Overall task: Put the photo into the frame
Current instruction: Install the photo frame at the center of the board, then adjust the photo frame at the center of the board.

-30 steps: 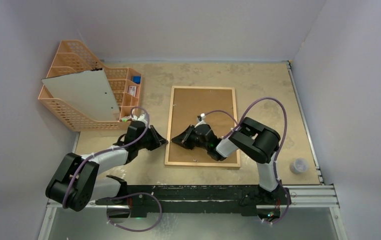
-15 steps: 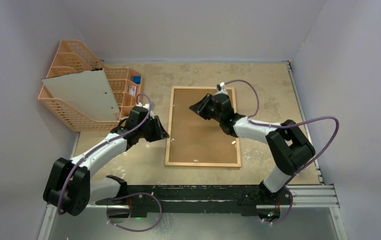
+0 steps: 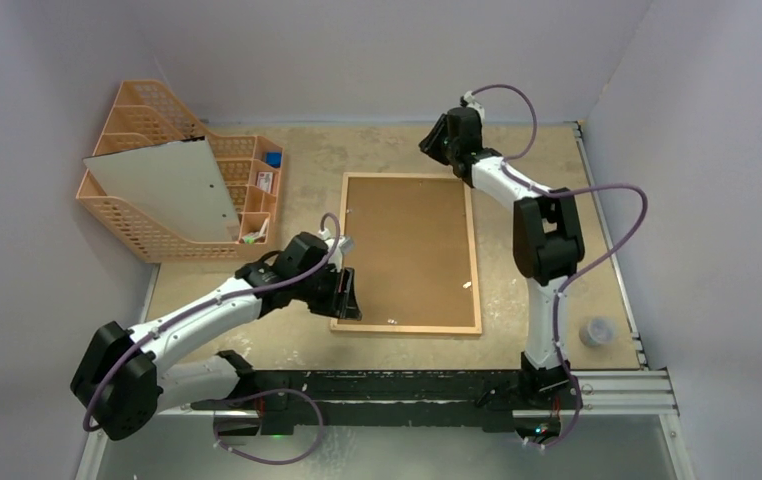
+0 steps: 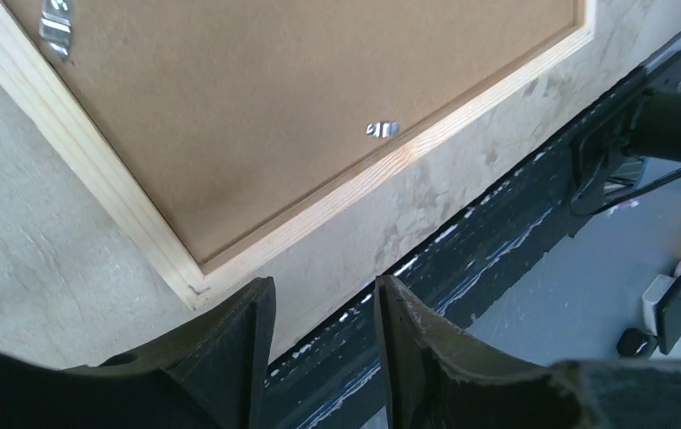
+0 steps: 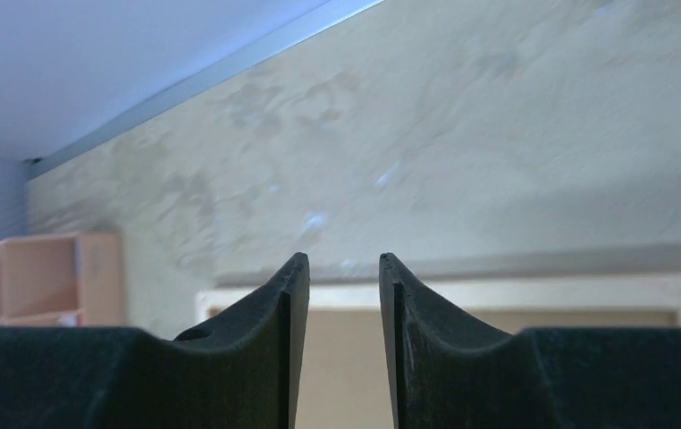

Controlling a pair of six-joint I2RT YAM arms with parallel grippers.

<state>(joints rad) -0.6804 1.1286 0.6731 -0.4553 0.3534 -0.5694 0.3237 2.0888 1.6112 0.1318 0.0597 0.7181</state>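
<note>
The frame [image 3: 335,262] lies flat mid-table, back up, with the brown hardboard panel [image 3: 407,250] seated in it. The photo is hidden. My left gripper [image 3: 349,298] is open and empty, just off the frame's near left corner. In the left wrist view that gripper [image 4: 326,290] hangs over the table beside the corner of the frame [image 4: 145,228]. My right gripper [image 3: 429,142] is open and empty, above the table just beyond the frame's far right corner. In the right wrist view that gripper [image 5: 343,264] points at the frame's far rail [image 5: 516,293].
An orange mesh organizer [image 3: 142,235] stands at the back left with a pale grey sheet [image 3: 167,185] leaning in it. A small cup [image 3: 597,330] sits near the right front. Metal tabs [image 4: 382,130] show on the panel. A black rail [image 3: 387,385] runs along the near edge.
My right arm swept from the middle of the panel out to the frame's far right corner. My left gripper moved from the frame's left side to its near left corner.
</note>
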